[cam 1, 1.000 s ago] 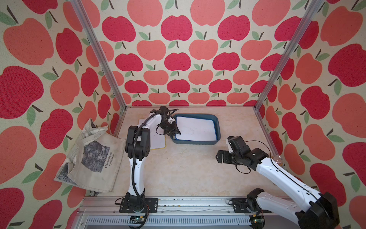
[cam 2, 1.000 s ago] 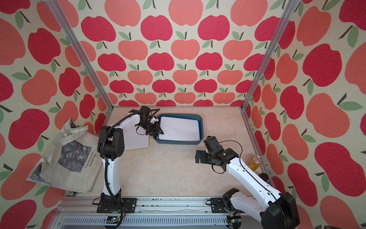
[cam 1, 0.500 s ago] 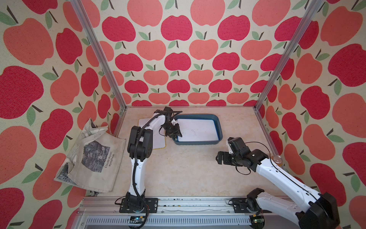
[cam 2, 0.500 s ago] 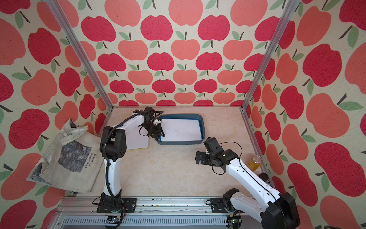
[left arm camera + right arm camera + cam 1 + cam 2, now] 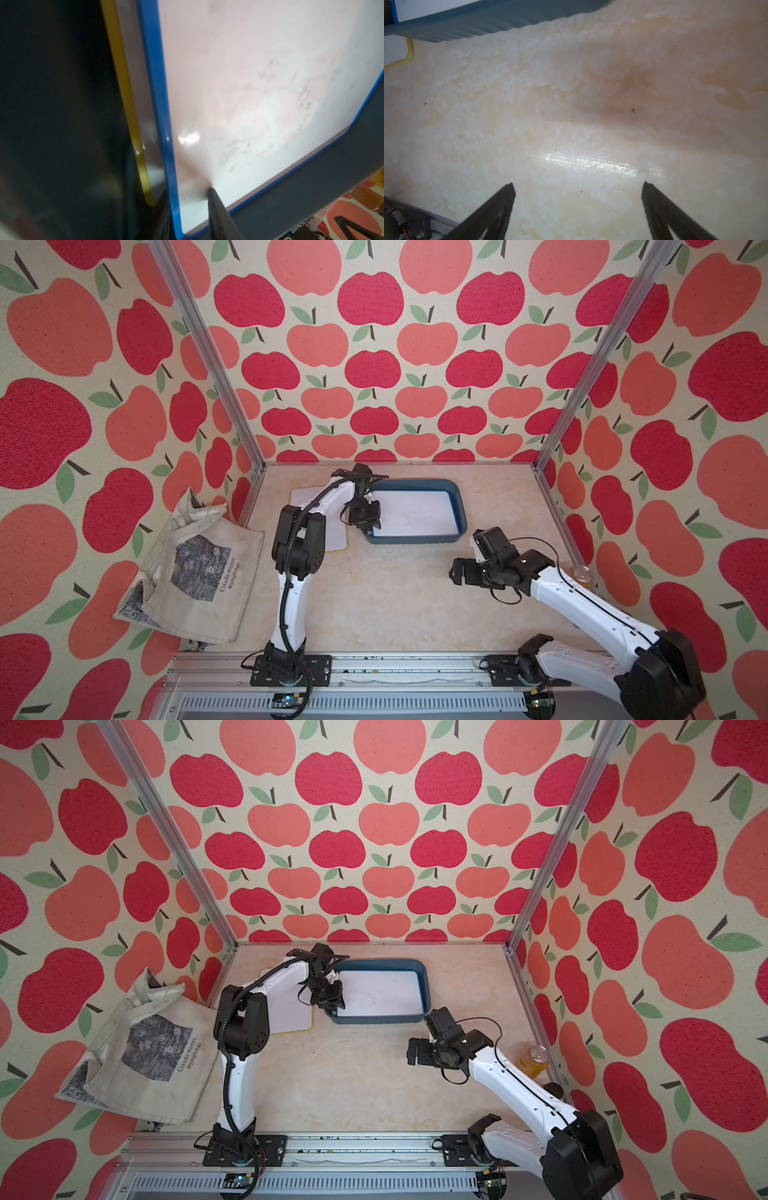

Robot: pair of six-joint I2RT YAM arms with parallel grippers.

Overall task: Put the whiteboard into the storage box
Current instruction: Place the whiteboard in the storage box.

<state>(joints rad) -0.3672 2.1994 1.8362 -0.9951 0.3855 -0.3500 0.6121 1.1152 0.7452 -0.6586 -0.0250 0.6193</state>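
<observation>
In both top views the white, blue-framed rectangular whiteboard (image 5: 415, 512) sits inside the shallow dark blue-grey plastic storage box (image 5: 415, 539). The left fingers (image 5: 370, 522) are at its end nearest a yellow-framed whiteboard (image 5: 336, 540) on the marbled beige worktop (image 5: 386, 597). Only the left wrist view shows one finger touching the white surface just inside the blue frame, its partner just outside it, though a pinch cannot be told. The right wrist view alone shows the right fingers (image 5: 500, 203) spread wide, empty, above bare worktop.
</observation>
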